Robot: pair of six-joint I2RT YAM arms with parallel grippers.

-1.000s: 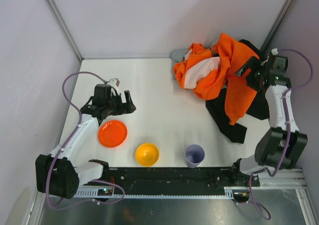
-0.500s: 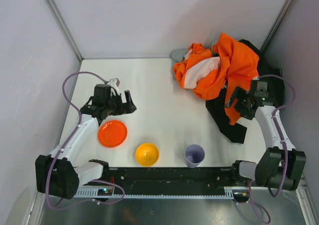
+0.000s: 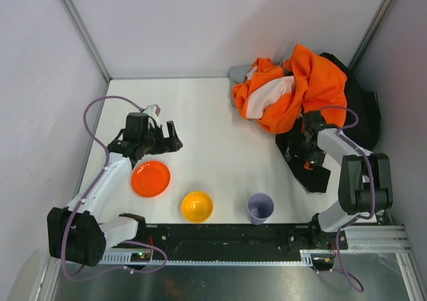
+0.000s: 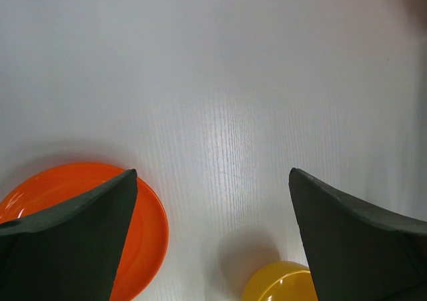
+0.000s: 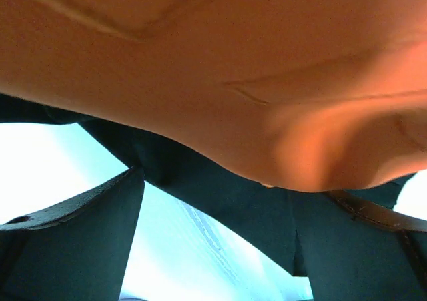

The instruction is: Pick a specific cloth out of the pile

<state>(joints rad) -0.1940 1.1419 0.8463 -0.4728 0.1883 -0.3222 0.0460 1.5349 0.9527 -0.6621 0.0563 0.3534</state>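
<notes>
The lime-green cloth is not visible in any view. The pile sits at the far right of the table: a big orange garment (image 3: 293, 94) with pale lining, a black garment (image 3: 315, 173) under and beside it, and a grey cloth (image 3: 238, 72) behind. My right gripper (image 3: 306, 147) is low at the pile's near edge, over the black garment and by the hanging orange sleeve. In the right wrist view its jaws (image 5: 220, 244) stand open, with orange fabric (image 5: 213, 61) just above and black fabric (image 5: 220, 194) between the fingers. My left gripper (image 3: 170, 139) is open and empty.
An orange plate (image 3: 150, 178), a yellow bowl (image 3: 197, 206) and a pale purple cup (image 3: 260, 207) stand along the near edge. The left wrist view shows the plate (image 4: 148, 229) and the bowl (image 4: 280, 284) below the open fingers. Walls enclose the table.
My right arm has swung from the far right side of the pile down and left to its near edge, low over the black garment. The left arm has not moved.
</notes>
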